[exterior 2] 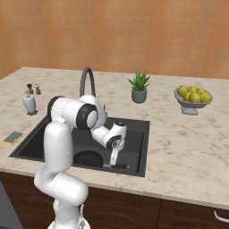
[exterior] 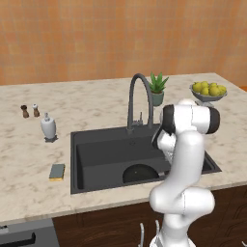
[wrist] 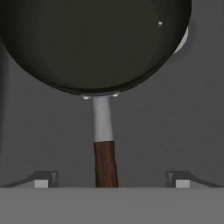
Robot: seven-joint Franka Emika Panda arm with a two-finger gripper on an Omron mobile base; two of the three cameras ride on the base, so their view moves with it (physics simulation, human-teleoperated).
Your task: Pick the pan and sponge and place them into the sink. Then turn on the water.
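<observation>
Nearest the hand camera, the two fingertips of the gripper (wrist: 112, 179) are seen spread wide apart, with the brown handle of the pan (wrist: 94, 43) running up between them and touched by neither – nothing is held.

The sink (exterior: 96, 149), a large dark grey basin set into beige marble, takes up the middle of the counter, and the arm reaches down into it. The pan is seen lying on the basin floor near the front wall: round, black, with a short pale metal neck joining the bowl to a straight dark brown handle. It is judged stiff and fairly heavy, weighted toward the bowl, so a grip on the handle close to the neck would be steadiest; the smooth wood could slip or twist.

Behind the basin stands the tall gooseneck faucet (exterior: 139, 99), with no stream to be seen.

The sponge (exterior: 57, 171) – small, flat, grey-blue over yellow – is seen on the counter just left of the sink. It is judged light and soft, easily pinched across its short sides.
</observation>
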